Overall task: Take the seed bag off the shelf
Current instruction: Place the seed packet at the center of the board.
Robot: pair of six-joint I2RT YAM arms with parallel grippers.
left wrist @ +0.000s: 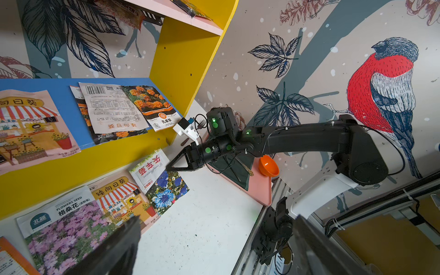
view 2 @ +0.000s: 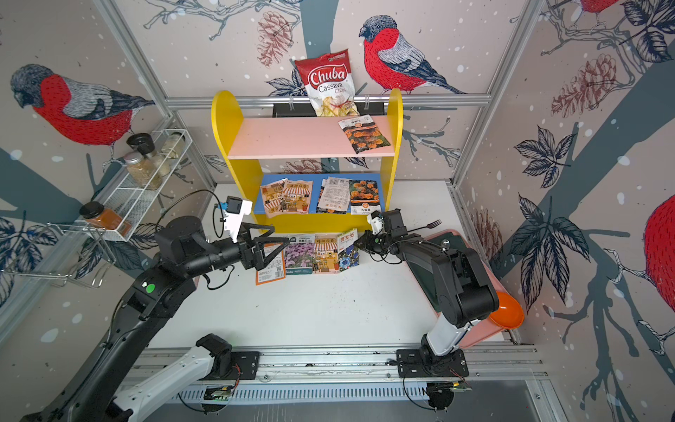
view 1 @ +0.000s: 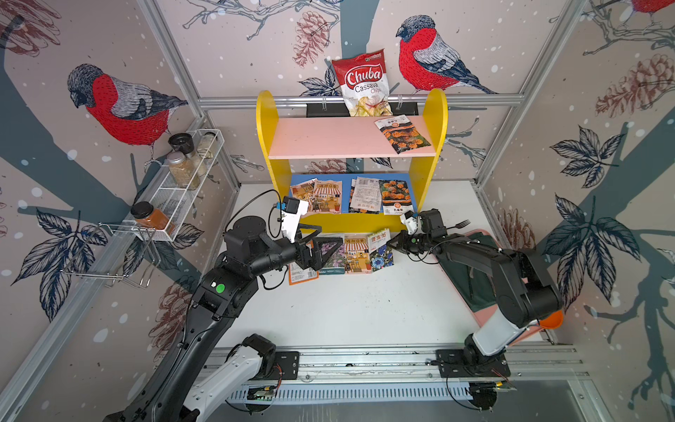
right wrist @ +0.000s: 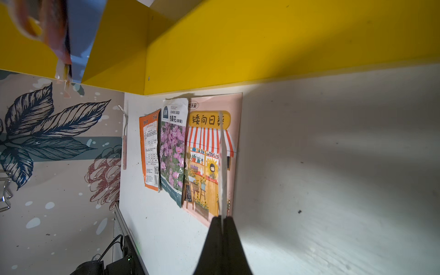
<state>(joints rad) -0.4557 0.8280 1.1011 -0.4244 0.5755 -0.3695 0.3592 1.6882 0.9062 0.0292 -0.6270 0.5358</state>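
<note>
Logged right gripper clamped on white-topped, blue-flower paper seed packet, off yellow two-tier shelf, low at white table. Logged left gripper wide, empty. Possibly thin edge pinch: may slip, landing askew on striped-awning packet.

The chip bag reads "Chuba Cassava" (brand largest); the purple-flower packet "FLOWERS SEED".

Bullfinch-and-pinecone wallpaper covers the walls around a white tabletop.

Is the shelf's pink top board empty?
No, an orange-flower seed bag lies on the pink board.
</note>
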